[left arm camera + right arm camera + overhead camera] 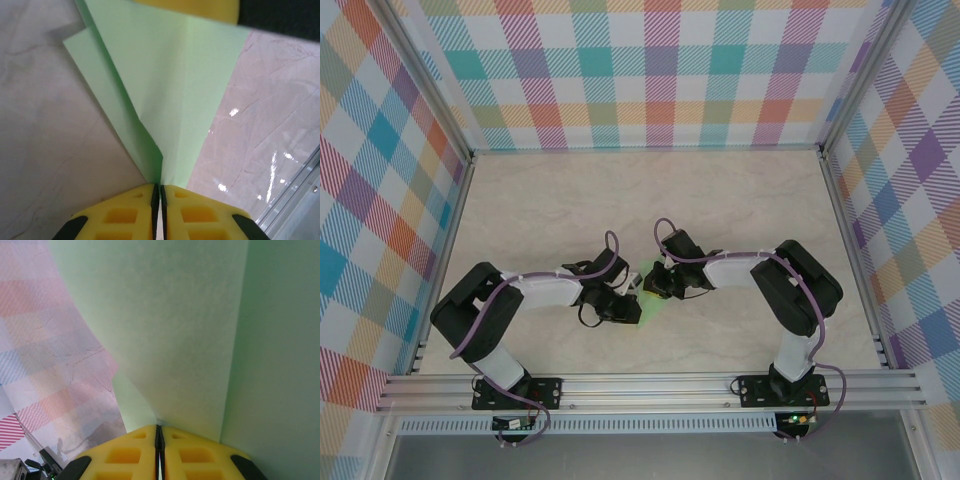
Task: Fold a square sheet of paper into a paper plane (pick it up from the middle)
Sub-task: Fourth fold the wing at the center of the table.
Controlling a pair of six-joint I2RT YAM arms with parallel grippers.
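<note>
A pale marbled desk (570,200) has plaid panels (660,70) in many colours standing along its left, far and right edges. Slanting metal posts (425,85) rise at the far corners. A ribbed aluminium rail (650,385) runs along the near edge.

paper (170,100) between left tool (159,192), right tool (159,430), mid-table (570,200)
</note>
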